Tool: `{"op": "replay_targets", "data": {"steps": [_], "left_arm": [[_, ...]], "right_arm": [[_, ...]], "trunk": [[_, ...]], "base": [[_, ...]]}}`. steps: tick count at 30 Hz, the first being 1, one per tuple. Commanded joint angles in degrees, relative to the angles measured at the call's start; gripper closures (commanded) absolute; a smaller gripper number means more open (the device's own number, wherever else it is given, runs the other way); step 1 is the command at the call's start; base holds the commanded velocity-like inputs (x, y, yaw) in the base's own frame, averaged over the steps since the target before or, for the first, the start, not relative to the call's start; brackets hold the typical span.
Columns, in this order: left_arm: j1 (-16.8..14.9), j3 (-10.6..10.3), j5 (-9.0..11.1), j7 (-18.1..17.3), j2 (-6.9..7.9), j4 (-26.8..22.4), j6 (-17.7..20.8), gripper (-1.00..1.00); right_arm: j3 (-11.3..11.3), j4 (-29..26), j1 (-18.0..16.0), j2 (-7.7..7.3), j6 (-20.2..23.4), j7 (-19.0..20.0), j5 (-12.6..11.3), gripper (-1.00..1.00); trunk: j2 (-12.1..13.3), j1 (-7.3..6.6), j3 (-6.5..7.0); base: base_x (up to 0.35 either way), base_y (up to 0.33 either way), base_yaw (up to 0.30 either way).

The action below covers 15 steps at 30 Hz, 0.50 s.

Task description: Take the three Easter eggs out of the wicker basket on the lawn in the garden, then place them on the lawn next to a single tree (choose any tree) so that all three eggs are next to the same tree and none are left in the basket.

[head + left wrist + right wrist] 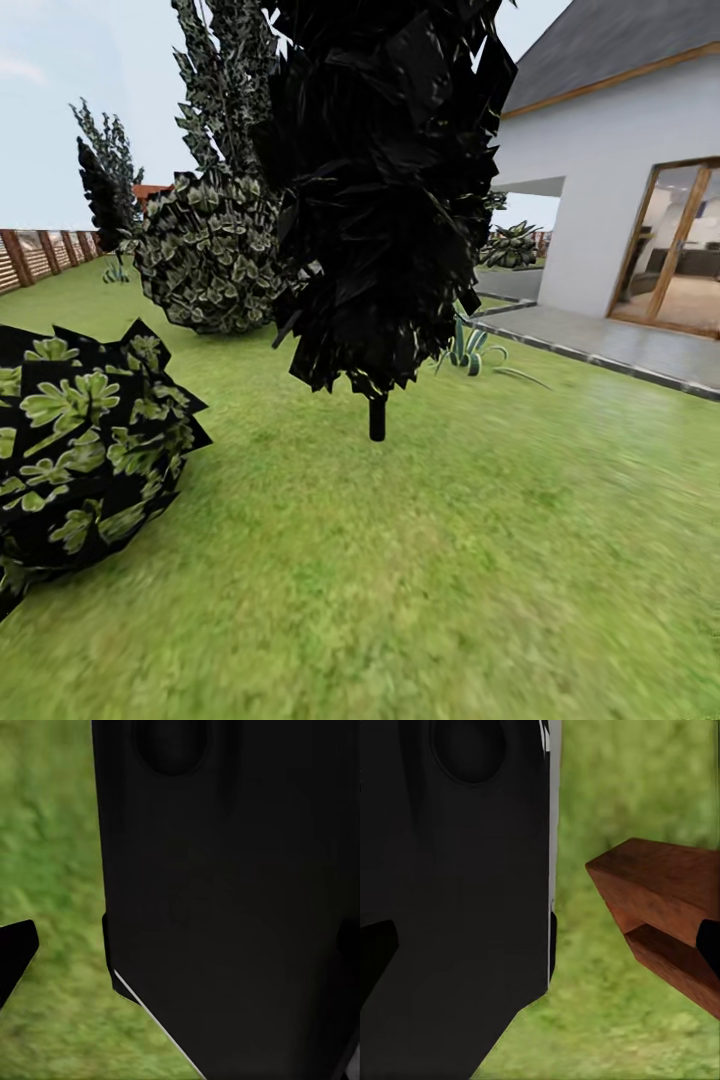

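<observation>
- The near-black-leaved tree with a thin dark trunk [377, 200] is standing at the middle of the head view, rooted in the wide, bright green, slightly patchy lawn [480, 560].
- A low dark bush with pale green leaf rosettes [85, 450] is sitting on the grass to the left of that tree, nearer the camera.
- A rounded, pale-flecked dark green shrub [210, 250] is growing behind the tree on its left, with tall mottled foliage [225, 80] rising above it.
- A brown slatted fence [40, 255] is running along the far left, well apart from the tree.
- A white house with a wood-framed glass door [680, 245] is standing to the tree's right, and a small spiky green plant [468, 350] is sitting between them, beside a grey paved edge [610, 345].
- In the left wrist view, a large black robot panel [240, 900] is blocking most of the grass [52, 870]; I cannot tell how the left gripper's fingers are standing.
- In the right wrist view, a similar black panel [457, 907] is sitting beside a reddish-brown wooden block [667, 915] over grass; I cannot tell the right gripper's state either.
</observation>
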Motion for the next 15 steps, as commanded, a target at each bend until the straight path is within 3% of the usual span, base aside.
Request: {"op": "replay_targets", "data": {"steps": [1, 8, 15], "left_arm": [[0.0, 0.1, 0.1, -0.2, 0.03, 0.0, 0.0, -1.0], [0.0, 0.1, 0.1, -0.2, -0.01, 0.0, 0.0, -1.0], [0.0, 0.1, 0.1, -0.2, 0.01, 0.0, 0.0, -1.0]], "right_arm": [[0.0, 0.0, 0.0, 0.0, 0.0, -0.1, 0.0, -1.0], [0.0, 0.0, 0.0, 0.0, 0.0, -0.1, 0.0, -1.0], [0.0, 0.0, 0.0, 0.0, 0.0, -0.1, 0.0, -1.0]], "trunk": [[0.0, 0.04, -0.03], [0.0, 0.04, -0.03], [0.0, 0.04, -0.03]], "base": [[0.317, 0.0, -0.277], [0.317, 0.0, -0.257], [0.317, 0.0, -0.032]]}}
